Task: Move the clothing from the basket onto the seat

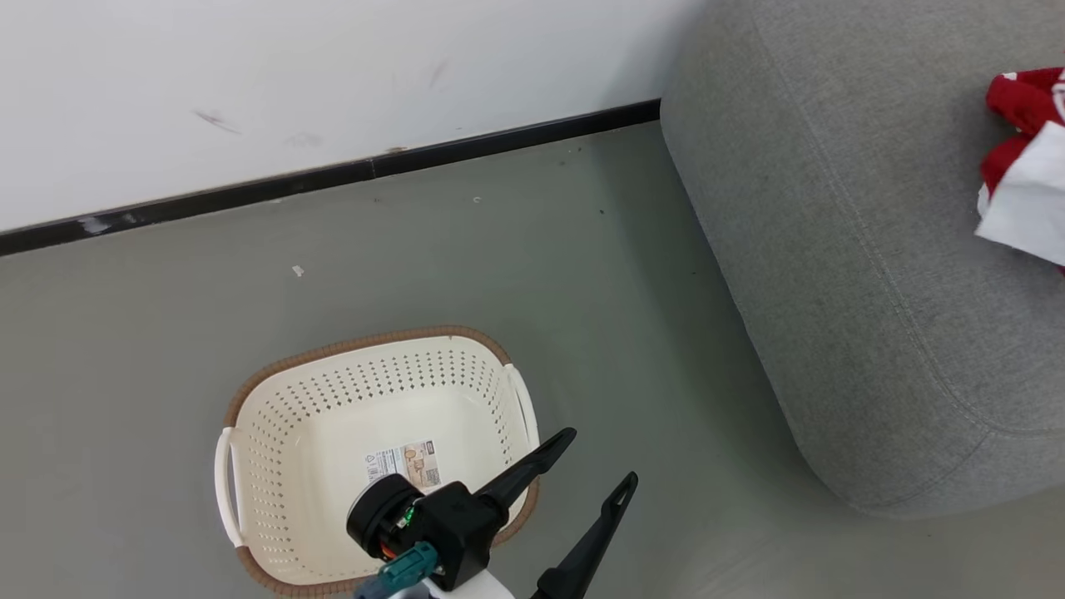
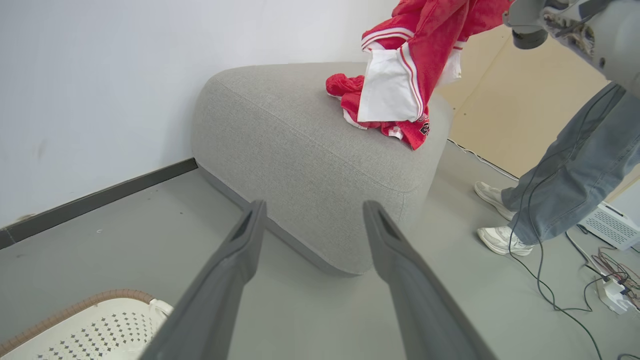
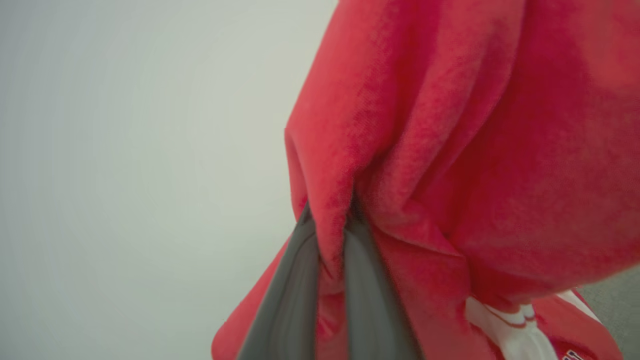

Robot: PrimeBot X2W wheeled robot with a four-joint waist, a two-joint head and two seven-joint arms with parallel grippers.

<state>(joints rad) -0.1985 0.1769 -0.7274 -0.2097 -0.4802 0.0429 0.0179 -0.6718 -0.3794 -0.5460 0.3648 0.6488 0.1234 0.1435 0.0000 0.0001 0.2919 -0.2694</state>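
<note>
a grey upholstered seat [image 1: 832, 249] with rounded edges stands on a grey floor [image 1: 499, 249], close to a white wall [image 1: 333, 66] with a dark skirting strip [image 1: 499, 137].

the red clothing [image 2: 400, 85] with white trim is at the seat. in the left wrist view one bunched part rests on the seat's top, towards the side away from the wall. more red and white fabric hangs down onto it from above the seat.

in the right wrist view, the right gripper [image 3: 330, 215] has its two dark fingers pressed together on a fold of the red cloth.

the cream basket [image 1: 333, 399] with a brown rim sits on the floor, well apart from the seat's rounded end. its bottom is in plain sight, with a paper label [image 1: 405, 464] on it.

the left gripper [image 1: 600, 456] hovers over the basket's edge on the side nearer the seat. its fingers are spread wide, pointing towards the seat, with nothing between them.

on the seat's side away from the wall stands a person in jeans [image 2: 575, 165] and pale shoes [image 2: 500, 240], with cables [image 2: 550, 280] trailing on the floor.
</note>
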